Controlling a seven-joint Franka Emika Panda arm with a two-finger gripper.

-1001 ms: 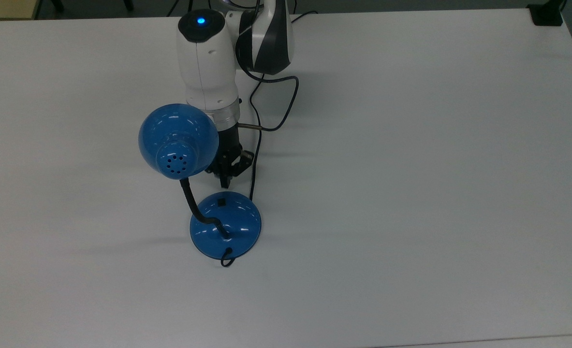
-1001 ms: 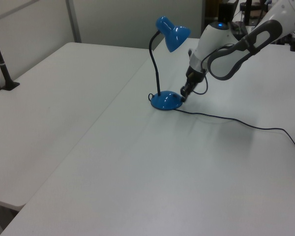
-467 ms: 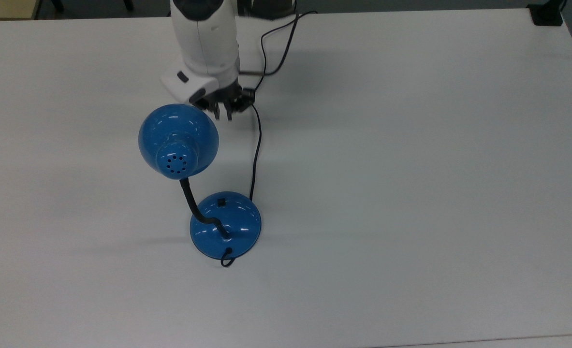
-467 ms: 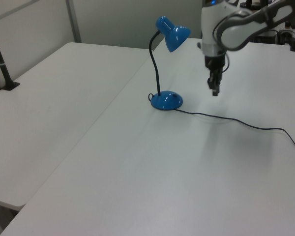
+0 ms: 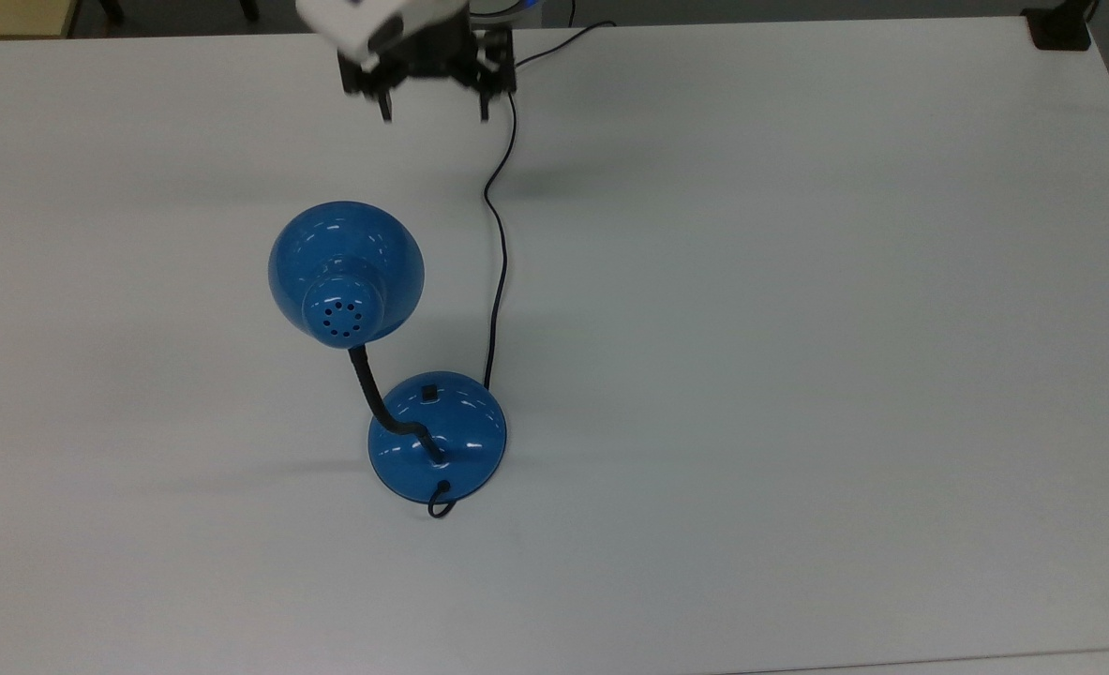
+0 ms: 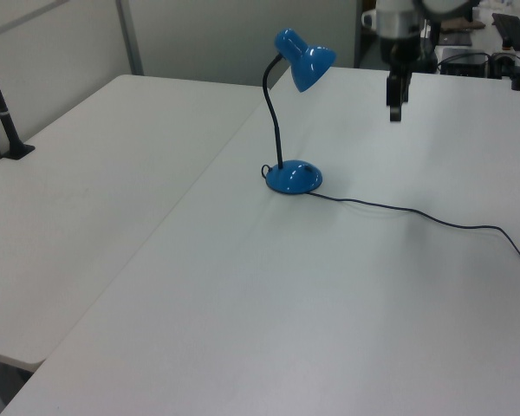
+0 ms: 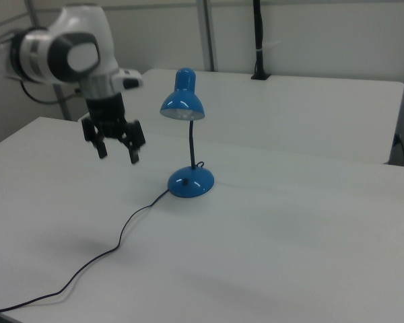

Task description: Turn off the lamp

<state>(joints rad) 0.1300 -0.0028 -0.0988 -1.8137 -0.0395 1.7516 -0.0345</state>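
Sitting upright on the white table (image 5: 798, 375), the glossy blue gooseneck desk lamp (image 5: 437, 436) is untouched; the black two-finger gripper (image 7: 118, 152) is hanging well away from its base, fingers spread wide, holding nothing.

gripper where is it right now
The gripper hangs open in the air at the top view's upper edge, well clear of the lamp; in the right view it is left of the shade, above the cord.
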